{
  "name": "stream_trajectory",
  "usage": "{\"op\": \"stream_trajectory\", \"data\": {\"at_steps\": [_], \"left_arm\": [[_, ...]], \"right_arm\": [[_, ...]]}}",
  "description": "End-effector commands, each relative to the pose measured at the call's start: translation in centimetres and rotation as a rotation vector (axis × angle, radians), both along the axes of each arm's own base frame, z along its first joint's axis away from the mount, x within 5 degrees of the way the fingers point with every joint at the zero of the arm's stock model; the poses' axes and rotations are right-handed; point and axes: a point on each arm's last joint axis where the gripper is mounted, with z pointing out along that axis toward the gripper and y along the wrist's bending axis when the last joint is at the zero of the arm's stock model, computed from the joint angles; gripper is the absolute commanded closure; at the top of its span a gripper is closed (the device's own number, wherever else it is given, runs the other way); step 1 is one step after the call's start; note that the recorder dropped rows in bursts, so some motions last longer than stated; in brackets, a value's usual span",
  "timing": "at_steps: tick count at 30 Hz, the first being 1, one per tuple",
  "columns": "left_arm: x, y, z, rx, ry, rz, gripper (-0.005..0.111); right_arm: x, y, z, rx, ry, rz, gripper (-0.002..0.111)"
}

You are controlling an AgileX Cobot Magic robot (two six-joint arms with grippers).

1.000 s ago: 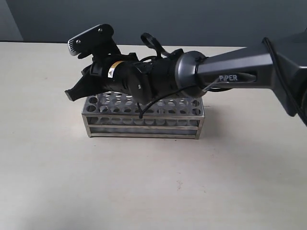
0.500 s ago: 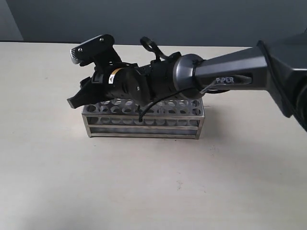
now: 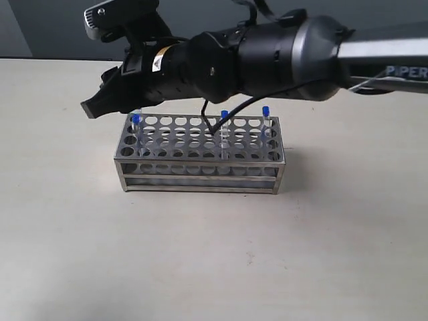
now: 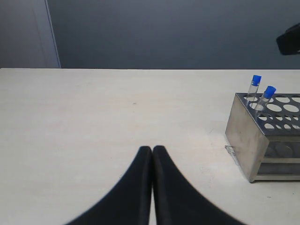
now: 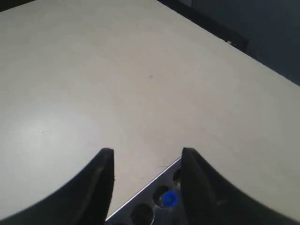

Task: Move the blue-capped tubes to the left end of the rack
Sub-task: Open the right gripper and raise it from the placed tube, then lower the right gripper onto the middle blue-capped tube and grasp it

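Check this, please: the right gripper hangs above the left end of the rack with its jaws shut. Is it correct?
Not fully. The right gripper hangs above the left end of the rack, but its jaws are open, not shut. The right wrist view shows the wide gap between them, over a blue-capped tube.

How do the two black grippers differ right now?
The left gripper is shut; the right gripper is open. The left gripper is over the table, apart from the rack; the right gripper hangs above the rack's end, over a blue-capped tube. Both are black and empty.
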Motion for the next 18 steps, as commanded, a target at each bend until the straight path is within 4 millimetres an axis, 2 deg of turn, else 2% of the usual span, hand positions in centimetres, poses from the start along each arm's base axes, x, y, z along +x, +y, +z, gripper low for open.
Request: {"op": "stream_trajectory", "data": {"at_steps": [1,3,6,10,12,15,18], "left_arm": [[0.0,-0.1,0.2,-0.001,-0.012,-0.009,0.106],[0.0,-0.1,0.2,-0.001,-0.012,-0.009,0.106],[0.0,-0.1,0.2,-0.001,-0.012,-0.009,0.106],[0.0,-0.1,0.2,-0.001,-0.012,-0.009,0.106],[0.0,-0.1,0.2,-0.003,-0.012,-0.009,0.106],[0.0,-0.1,0.2,-0.003,-0.012,-0.009,0.106],[0.0,-0.1,0.2,-0.003,-0.012,-0.009,0.106]], "right_arm": [[-0.8,-1.9,1.8,-0.044,-0.019,0.021,0.067],[-1.0,-3.2,2.0,-0.066,-0.014,0.012,0.073],[-0.9,-6.2,1.5,-0.096,0.029,-0.039,0.083],[-0.7,-10.8,0.4,-0.150,0.131,-0.141,0.084],[-0.8,-12.4,-0.3,-0.178,0.169,-0.172,0.084],[-1.3,-14.0,-1.6,-0.225,0.200,-0.188,0.078],[-1.6,-14.5,-2.9,-0.265,0.176,-0.174,0.063]]}}
